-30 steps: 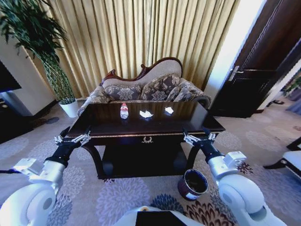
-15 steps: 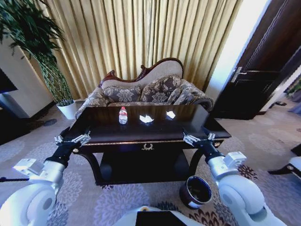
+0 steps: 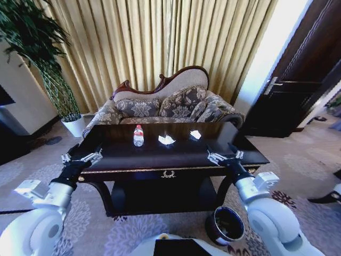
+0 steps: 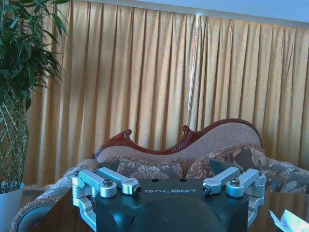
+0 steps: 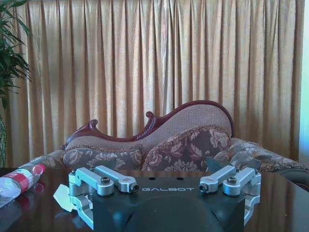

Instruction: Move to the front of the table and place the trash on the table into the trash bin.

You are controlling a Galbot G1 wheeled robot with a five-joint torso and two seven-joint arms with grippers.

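**Both end effectors held over front edge of surface, trash farther back**

Left end effector [image 3: 81,158] sits over the front-left corner of the dark surface [image 3: 176,153], fingers spread wide, holding nothing. Bottle [image 3: 138,135] lies on its side toward the back of the surface, left of centre, well beyond and to the right of the left end effector. Just right of the bottle, a crumpled white paper [image 3: 167,140] near mid-surface. Second paper piece [image 3: 195,134] further right, closer to the sofa [image 3: 170,101] side. Right end effector [image 3: 225,156] sits over the front-right part of the surface, fingers also wide, empty; both papers lie beyond it and to its left. In the right wrist view the bottle [image 5: 17,181] shows beyond the end effector [image 5: 169,186], apart from it. Trash bin [image 3: 226,225] stands on the carpet in front of the surface, under the right arm, open top up.
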